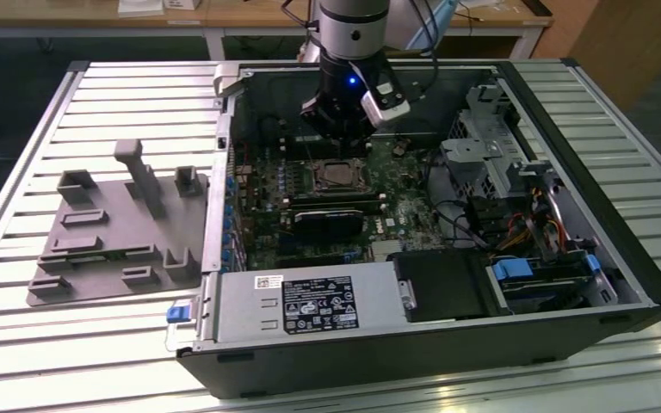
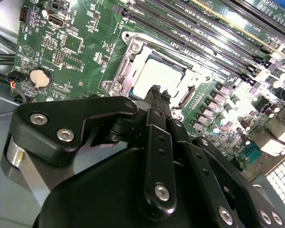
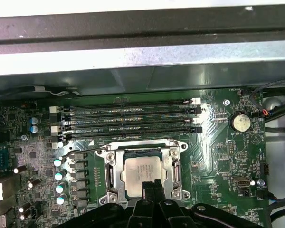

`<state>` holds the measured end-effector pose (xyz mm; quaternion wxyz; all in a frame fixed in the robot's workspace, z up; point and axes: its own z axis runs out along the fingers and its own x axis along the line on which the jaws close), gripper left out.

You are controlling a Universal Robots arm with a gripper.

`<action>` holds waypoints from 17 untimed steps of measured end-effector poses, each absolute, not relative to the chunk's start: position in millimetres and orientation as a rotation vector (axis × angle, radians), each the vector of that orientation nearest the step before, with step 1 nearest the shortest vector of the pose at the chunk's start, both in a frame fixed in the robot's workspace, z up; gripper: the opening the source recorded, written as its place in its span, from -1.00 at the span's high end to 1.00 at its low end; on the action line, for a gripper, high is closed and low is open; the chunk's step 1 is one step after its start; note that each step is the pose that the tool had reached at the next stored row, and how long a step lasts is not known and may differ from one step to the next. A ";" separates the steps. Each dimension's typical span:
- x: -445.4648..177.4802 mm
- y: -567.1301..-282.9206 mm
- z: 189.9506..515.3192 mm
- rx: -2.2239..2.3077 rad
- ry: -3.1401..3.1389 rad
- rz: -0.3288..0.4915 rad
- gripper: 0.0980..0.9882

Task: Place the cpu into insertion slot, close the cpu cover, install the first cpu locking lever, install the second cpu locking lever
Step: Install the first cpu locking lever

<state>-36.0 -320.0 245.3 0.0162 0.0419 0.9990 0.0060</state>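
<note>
Black, screw-studded links of the gripper [image 2: 156, 92] [image 3: 152, 186] are sitting nearest the lens in both wrist views, hiding the near edge of the socket. Its two slim fingers are pressing together with nothing between them, and their tips are hanging over the edge of the small flat square cpu [image 3: 141, 170] [image 2: 156, 76] with a silvery-grey metal top; whether they are touching it is hard to judge. That cpu is lying in the small square insertion slot [image 3: 179, 148] with a silver metal rim on the green motherboard [image 3: 218, 156], the slot itself mostly covered. The thin square grey metal cpu cover [image 3: 110, 173] is lying flat around the chip. A thin wire locking lever [image 3: 80, 151] is running beside the cover; I cannot tell whether it is latched. In the exterior view, the silver-and-black arm [image 1: 351, 52] is reaching into the open black computer case [image 1: 606, 258], blocking the board behind it, and a grey moulded fixture [image 1: 113, 232] is lying on the exterior view's left.
</note>
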 end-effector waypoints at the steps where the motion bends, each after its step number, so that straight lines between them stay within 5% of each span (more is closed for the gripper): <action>1: -36.3 -320.0 245.3 0.130 3.106 0.019 0.99; 17: -47.3 -320.0 245.3 0.130 3.106 0.019 0.99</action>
